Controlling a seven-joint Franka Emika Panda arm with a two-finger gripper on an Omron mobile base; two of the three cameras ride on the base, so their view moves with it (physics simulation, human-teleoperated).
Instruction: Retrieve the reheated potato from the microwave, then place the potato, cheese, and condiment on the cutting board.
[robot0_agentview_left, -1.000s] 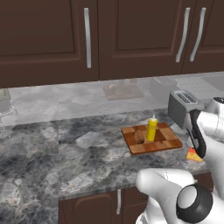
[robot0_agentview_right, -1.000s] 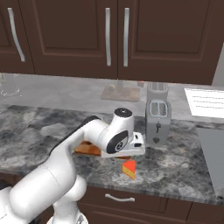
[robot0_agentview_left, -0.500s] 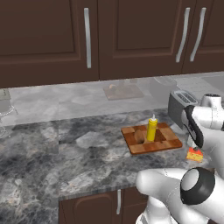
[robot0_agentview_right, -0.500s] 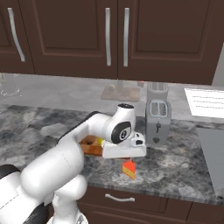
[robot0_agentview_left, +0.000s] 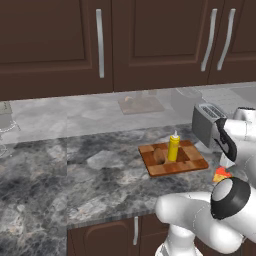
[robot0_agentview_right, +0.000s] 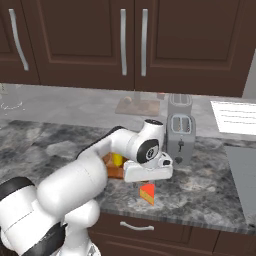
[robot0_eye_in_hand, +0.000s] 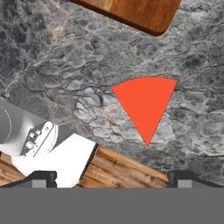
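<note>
Grey marbled counter (robot0_agentview_left: 90, 185) carrying cutting board (robot0_agentview_left: 192, 162), cheese (robot0_eye_in_hand: 146, 105) lying beside it, toaster (robot0_agentview_right: 180, 132) standing behind

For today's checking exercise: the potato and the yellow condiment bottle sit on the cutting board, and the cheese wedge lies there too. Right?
Not quite. The potato and condiment bottle are on the cutting board, but the cheese wedge lies on the counter beside it, as the hand view shows.
</note>
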